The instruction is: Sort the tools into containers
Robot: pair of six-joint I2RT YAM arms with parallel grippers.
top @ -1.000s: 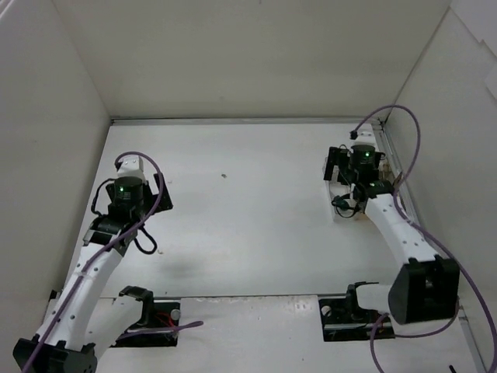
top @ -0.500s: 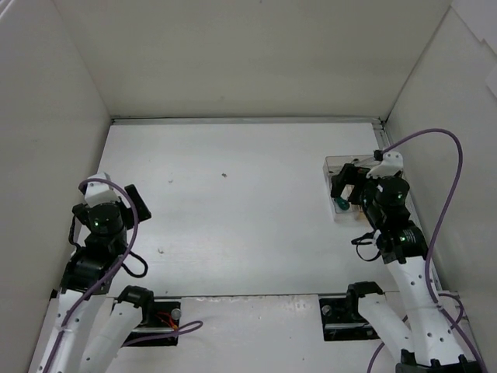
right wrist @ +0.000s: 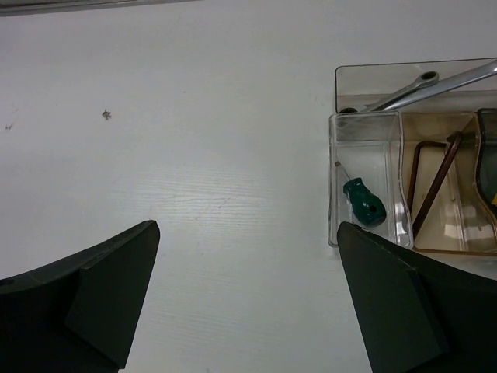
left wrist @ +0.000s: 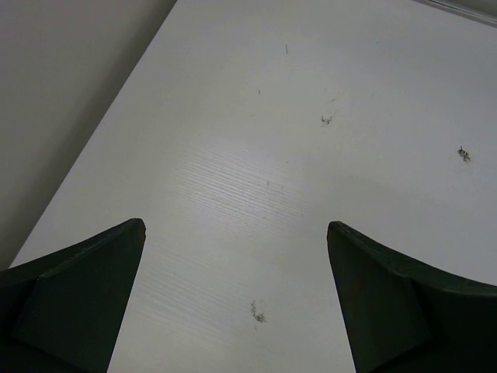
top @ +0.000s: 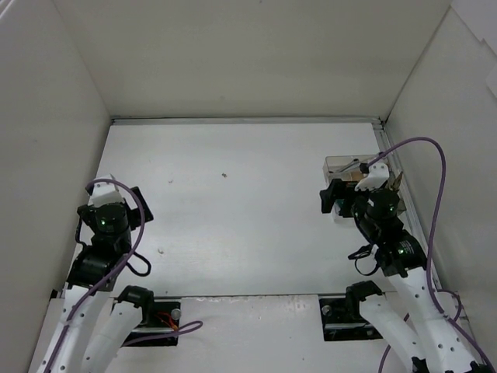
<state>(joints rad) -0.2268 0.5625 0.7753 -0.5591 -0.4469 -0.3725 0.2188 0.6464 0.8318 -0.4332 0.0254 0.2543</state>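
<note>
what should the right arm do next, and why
Probably just retract the right gripper toward its base. It is open and empty. The wrench, green-handled screwdriver and hex keys already lie in the clear bins, and the table shows only tiny specks, no loose tool. The left gripper is open and empty too.

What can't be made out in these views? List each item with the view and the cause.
- Wrench: right wrist view, one end runs off the right edge.
- Dark object beside the hex keys: right wrist view, cut by the edge; cannot identify.
- Containers: top view, mostly hidden under the right arm.
- Speck: top view, too small to identify.
</note>
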